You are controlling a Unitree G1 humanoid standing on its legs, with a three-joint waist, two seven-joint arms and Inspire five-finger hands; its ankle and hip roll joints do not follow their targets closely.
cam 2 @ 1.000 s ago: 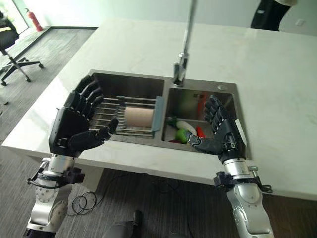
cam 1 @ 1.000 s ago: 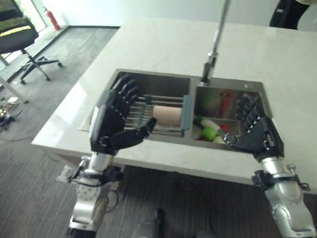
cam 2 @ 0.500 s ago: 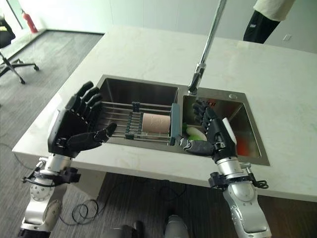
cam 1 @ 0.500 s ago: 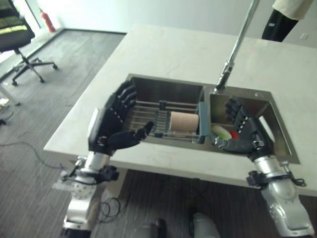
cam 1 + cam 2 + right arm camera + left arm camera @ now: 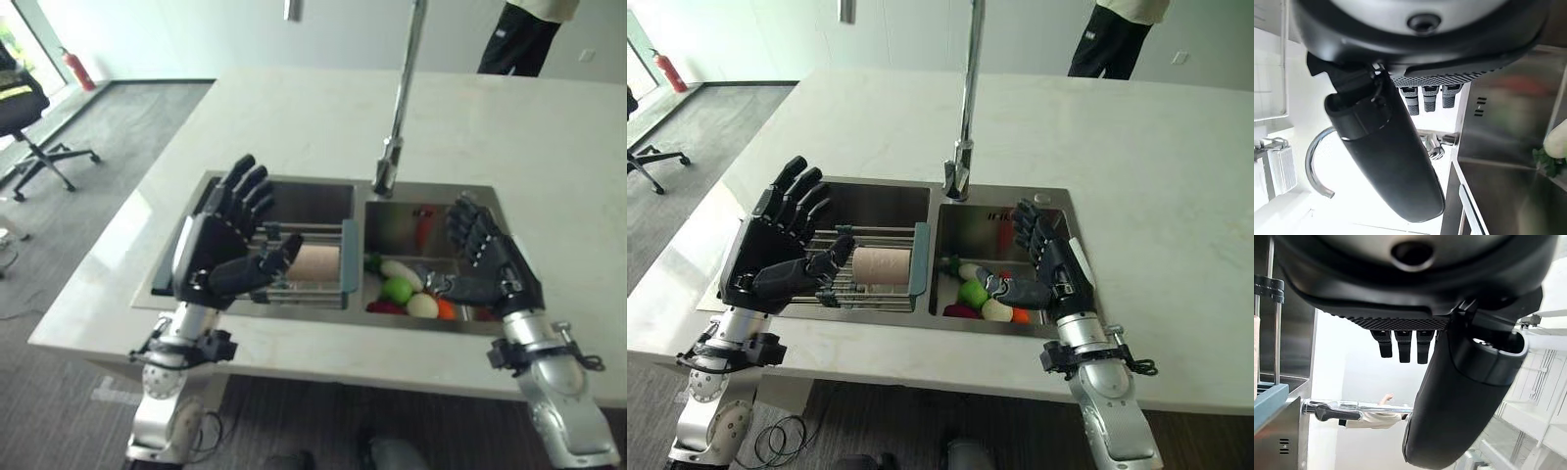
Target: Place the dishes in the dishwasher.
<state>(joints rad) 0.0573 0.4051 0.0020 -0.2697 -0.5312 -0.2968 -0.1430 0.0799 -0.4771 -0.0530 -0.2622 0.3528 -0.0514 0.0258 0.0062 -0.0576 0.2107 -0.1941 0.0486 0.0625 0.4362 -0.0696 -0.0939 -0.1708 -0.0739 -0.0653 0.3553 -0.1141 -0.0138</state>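
Note:
A steel double sink (image 5: 884,316) is set in a pale stone counter (image 5: 1136,166). A wire rack with teal ends (image 5: 919,260) spans the left basin, and a beige cylinder (image 5: 882,264), perhaps a cup, lies on it. In the right basin lie a green ball-shaped piece (image 5: 970,292), a white one (image 5: 994,309) and red and orange bits. My left hand (image 5: 774,259) hovers open over the left basin's front, its thumb close to the cylinder. Above the right basin my right hand (image 5: 1055,269) is open too. Neither holds anything.
A tall faucet (image 5: 965,108) rises behind the divider between the basins. A person (image 5: 1112,34) stands beyond the counter's far right corner. An office chair (image 5: 24,108) is on the carpet to the left, and a fire extinguisher (image 5: 73,69) stands by the wall.
The whole picture has shifted, so the camera has moved. Both hands stay open, above the sink as before. More of the right basin's contents now shows.

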